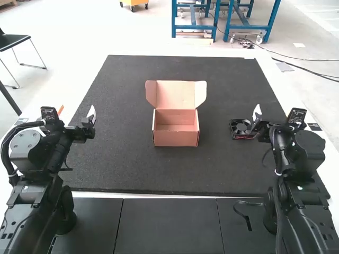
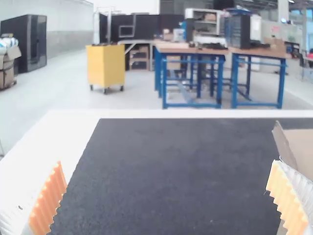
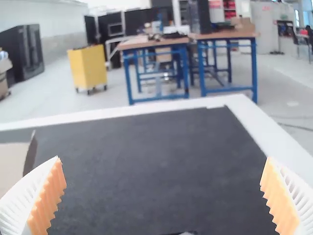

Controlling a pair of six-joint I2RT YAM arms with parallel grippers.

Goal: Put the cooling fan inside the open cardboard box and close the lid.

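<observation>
The open cardboard box (image 1: 175, 128) stands in the middle of the black mat, its lid (image 1: 176, 94) upright at the far side with both side flaps spread. A small black cooling fan (image 1: 241, 128) lies on the mat to the right of the box. My right gripper (image 1: 258, 117) hovers just right of the fan and above it, open and holding nothing; its orange pads (image 3: 45, 201) stand wide apart. My left gripper (image 1: 90, 119) is over the mat's left part, well away from the box, also open and holding nothing (image 2: 166, 191). A box flap (image 2: 293, 147) shows beside its finger.
The black mat (image 1: 122, 159) covers most of the white table (image 1: 85, 79). Bare mat lies between each gripper and the box, and in front of the box. Both arm bases stand at the near edge. The box's edge (image 3: 13, 164) shows in the right wrist view.
</observation>
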